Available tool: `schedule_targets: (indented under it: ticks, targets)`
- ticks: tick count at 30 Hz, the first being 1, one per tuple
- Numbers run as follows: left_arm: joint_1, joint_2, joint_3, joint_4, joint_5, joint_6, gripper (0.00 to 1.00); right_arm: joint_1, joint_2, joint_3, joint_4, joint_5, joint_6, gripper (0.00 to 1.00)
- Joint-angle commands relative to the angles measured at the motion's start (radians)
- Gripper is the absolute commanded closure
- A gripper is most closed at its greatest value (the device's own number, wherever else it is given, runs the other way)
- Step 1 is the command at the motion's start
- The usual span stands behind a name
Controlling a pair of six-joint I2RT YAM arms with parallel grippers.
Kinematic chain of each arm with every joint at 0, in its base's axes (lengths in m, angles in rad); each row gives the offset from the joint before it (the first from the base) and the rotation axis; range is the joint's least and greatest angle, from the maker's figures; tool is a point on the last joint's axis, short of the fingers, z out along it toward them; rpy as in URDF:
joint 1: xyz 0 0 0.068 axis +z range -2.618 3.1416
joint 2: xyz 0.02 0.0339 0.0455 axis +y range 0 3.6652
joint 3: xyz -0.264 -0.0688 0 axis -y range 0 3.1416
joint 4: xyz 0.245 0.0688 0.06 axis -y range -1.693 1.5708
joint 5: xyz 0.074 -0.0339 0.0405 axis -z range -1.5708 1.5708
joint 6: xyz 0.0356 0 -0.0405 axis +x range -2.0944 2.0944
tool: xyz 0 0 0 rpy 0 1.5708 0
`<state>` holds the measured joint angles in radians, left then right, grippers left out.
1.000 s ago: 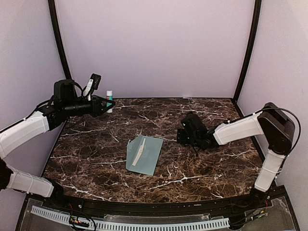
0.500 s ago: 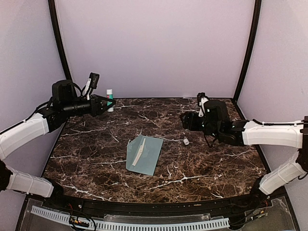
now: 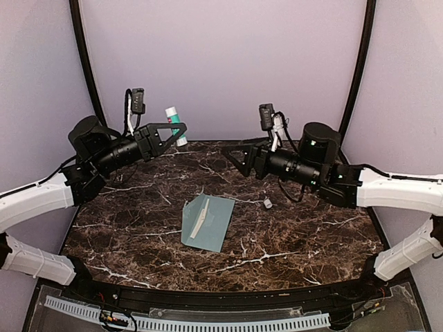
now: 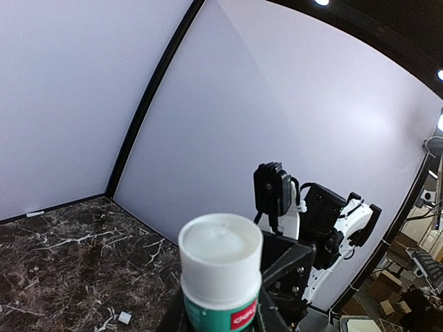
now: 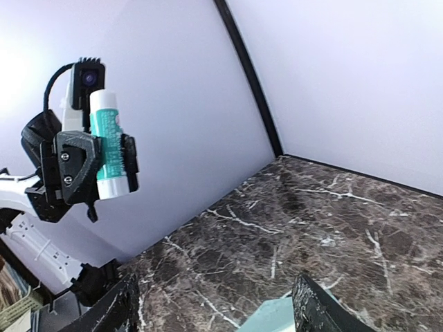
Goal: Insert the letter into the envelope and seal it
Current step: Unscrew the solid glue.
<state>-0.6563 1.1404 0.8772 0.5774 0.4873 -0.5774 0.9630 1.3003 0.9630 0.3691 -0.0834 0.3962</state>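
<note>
Teal-green and oblong, the paper envelope (image 3: pixel 216 223) lay near the middle of the dark brown marbled surface (image 3: pixel 311 235), a little toward the near edge. The cream paper letter (image 3: pixel 199 220) showed as a narrow folded strip along its left part. Whether the sheet was tucked inside or only resting on top could not be told. A small pale cylindrical cap (image 3: pixel 267 203) sat on the surface right of the middle, well apart from the envelope.

Both arms hung above the far half. The left arm (image 3: pixel 41 197) had its jaws clamped round the middle of a white glue stick with a teal label (image 5: pixel 109 135), held crosswise, roughly upright and a little tilted, clear of the surface. The right arm (image 3: pixel 394 190) pointed its jaws at the stick; they stood apart and empty, with a clear gap between them and it.

The step in hand looked like a two-armed working or handover of the glue stick ahead of sealing. To do it well, the right jaws would have to come in square on a free end of the stick, centred so both sides met it together, while the left grip held firm without tilting. The letter would need to be fully inside before any glue reached the flap.
</note>
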Motion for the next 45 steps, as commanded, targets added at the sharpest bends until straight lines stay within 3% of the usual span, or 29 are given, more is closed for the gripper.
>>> schedule_targets:
  ticks: [1,13,22,32,39,45]
  targets:
    - [-0.048,0.056,0.038,0.141,-0.056,-0.061,1.0,0.053,0.09,0.102,0.046,-0.133,-0.011,0.3]
    - [-0.116,0.122,0.064,0.157,-0.068,-0.076,1.0,0.076,0.189,0.195,0.049,-0.144,0.007,0.4]
    - [-0.121,0.125,0.075,0.112,-0.038,-0.051,1.0,0.076,0.22,0.224,0.085,-0.194,0.016,0.58]
    - [-0.122,0.129,0.073,0.084,-0.028,-0.033,1.0,0.077,0.234,0.256,0.087,-0.22,0.02,0.62]
    - [-0.121,0.121,0.074,0.081,0.004,-0.018,1.0,0.071,0.236,0.249,0.097,-0.225,0.023,0.9]
    - [-0.122,0.104,0.082,0.07,0.129,0.021,1.0,0.05,0.209,0.198,0.219,-0.354,0.068,1.0]
